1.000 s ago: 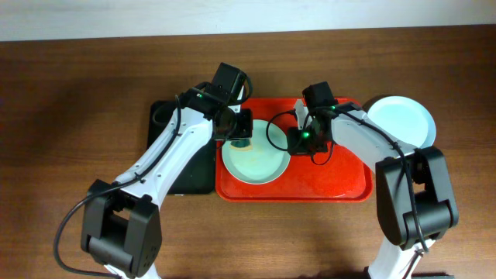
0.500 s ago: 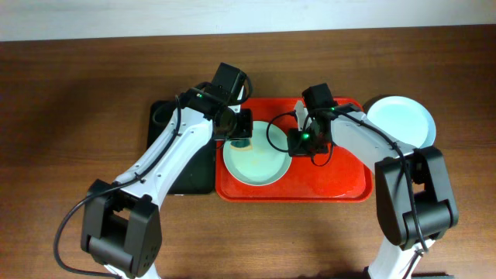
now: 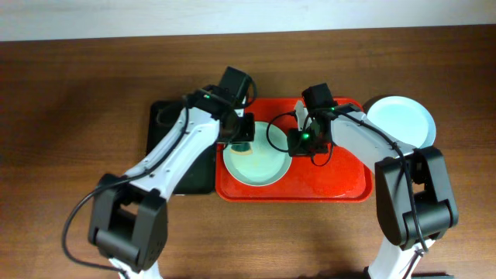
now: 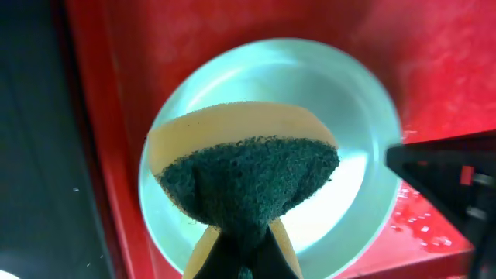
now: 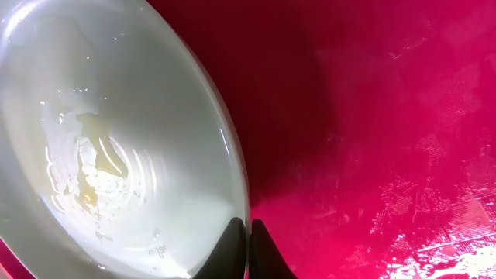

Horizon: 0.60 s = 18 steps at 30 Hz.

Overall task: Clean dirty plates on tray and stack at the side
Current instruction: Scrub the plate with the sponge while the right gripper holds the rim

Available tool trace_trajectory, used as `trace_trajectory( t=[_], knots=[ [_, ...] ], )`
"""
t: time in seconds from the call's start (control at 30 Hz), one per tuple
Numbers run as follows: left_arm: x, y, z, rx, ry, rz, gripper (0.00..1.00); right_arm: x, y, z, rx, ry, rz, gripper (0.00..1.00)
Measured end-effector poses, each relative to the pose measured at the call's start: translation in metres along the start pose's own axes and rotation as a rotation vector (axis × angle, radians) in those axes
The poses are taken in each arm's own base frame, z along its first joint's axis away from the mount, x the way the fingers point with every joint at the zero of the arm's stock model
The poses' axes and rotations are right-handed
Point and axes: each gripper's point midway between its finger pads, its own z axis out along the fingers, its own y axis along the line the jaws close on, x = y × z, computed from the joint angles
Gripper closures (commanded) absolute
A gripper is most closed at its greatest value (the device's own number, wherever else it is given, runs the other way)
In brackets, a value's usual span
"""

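Right pincer (image 5: 248, 232) pinching mint plate (image 5: 116, 116) rim, plate perhaps tilted; left pincer (image 4: 242, 246) clamping sponge (image 4: 248, 174) above plate centre

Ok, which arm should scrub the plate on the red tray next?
Left. The left tool is shut on the sponge over the mint plate; the right tool pinches that plate's rim, apparently steadying it.

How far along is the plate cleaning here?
Done: a pale plate sits beside the tray. In hand: the right gripper, jaws shut, pinches the rim of a mint plate on the tray; the left gripper holds a sponge over it. Left: yellowish streaks show on it; wipe, then stack.
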Motion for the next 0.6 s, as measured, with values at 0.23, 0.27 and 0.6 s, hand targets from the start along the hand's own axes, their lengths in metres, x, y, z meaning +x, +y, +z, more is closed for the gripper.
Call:
trace_trajectory(
  t=[0.23,0.27,0.6],
  knots=[
    [0.01,0.011,0.042,-0.063,0.073,-0.002,1.0,0.0,0.0,0.0,0.0,-0.001,0.0,0.96],
    [0.011,0.014,0.047,-0.074,0.08,-0.002,1.0,0.0,0.0,0.0,0.0,-0.001,0.0,0.96],
    [0.017,0.018,0.078,-0.072,0.134,-0.012,1.0,-0.001,0.0,0.0,0.001,-0.002,0.0,0.96]
  ],
)
